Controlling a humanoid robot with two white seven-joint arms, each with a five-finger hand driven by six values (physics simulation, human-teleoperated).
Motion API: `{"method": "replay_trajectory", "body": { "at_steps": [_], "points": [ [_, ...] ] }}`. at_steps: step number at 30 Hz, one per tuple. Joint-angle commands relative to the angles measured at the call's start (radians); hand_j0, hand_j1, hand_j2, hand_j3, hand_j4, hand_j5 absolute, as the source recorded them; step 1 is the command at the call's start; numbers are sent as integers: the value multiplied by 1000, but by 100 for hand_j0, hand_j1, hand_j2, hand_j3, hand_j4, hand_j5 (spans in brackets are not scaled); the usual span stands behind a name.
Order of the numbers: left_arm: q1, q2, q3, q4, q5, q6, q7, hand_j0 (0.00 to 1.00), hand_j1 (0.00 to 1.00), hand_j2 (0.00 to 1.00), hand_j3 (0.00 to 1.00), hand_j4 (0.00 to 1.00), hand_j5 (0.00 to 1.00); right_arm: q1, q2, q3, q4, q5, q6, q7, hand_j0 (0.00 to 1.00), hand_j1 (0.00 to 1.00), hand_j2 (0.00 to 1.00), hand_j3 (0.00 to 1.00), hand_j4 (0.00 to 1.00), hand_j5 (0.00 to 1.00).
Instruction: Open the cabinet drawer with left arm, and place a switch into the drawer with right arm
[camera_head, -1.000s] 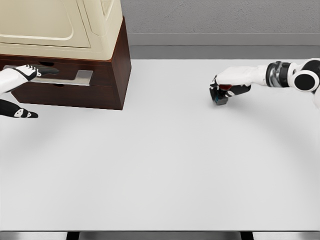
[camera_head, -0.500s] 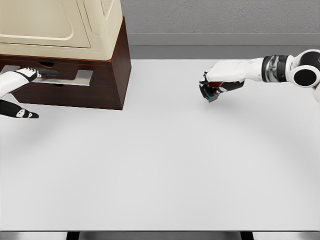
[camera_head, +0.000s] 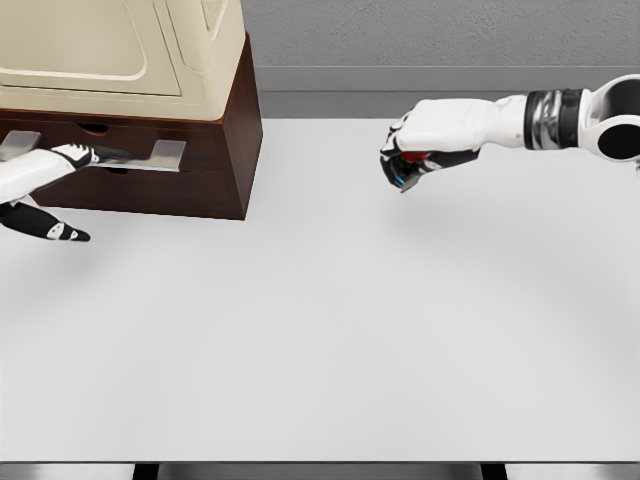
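We see the white table (camera_head: 320, 330) filling most of the view, w/ a grey wall behind it. At the far left corner sits the cabinet (camera_head: 215, 160): dark brown wood base w/ a cream upper part on top. Its drawer (camera_head: 150, 155) is still shut, the metal-grey handle standing out from the brown face; we can't see inside it from here.

Right arm (camera_head: 540, 120) comes in from the right edge, stretched toward the left, above the table's far half. Right hand (camera_head: 420, 150) has its fingers curled tight round the switch (camera_head: 403, 172), a small dark item w/ a bit of red and blue showing under the palm. The switch looks lifted clear of the table surface, a faint shadow below it, and is well apart from the cabinet, between it and the right edge.

Left hand (camera_head: 45, 175) shows at the left edge, at the drawer front. Its fingers are spread: upper ones lie along the drawer's handle, touching it, thumb hangs lower beside the brown base, gripping nothing we can make out.
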Motion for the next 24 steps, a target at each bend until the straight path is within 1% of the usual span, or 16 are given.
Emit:
{"method": "replay_trajectory", "body": {
  "at_steps": [1,3,7,11,18,24],
  "points": [
    [0,4,1,0,8,1,-14,100,100,100,100,100,100,-2,-1,-4,-25,-12,2,-1,40,40,40,40,40,40],
    [0,7,1,0,8,1,-15,100,100,100,100,100,100,-8,1,-4,-44,-14,2,-1,40,40,40,40,40,40],
    [2,39,3,-8,22,1,-24,100,100,100,100,100,100,-20,10,-4,-49,-23,2,-1,40,40,40,40,40,40],
    [3,93,3,-41,36,1,-24,100,100,100,100,100,100,-23,12,-4,-52,-40,2,-1,40,40,40,40,40,40],
    [6,95,0,-57,36,1,-29,100,100,100,100,100,100,-34,15,-4,-63,-75,2,-1,40,40,40,40,40,40],
    [12,153,-2,-104,48,1,-29,100,100,100,100,100,100,-49,22,-2,-78,-84,2,-1,40,40,40,40,40,40]
  ]
}}
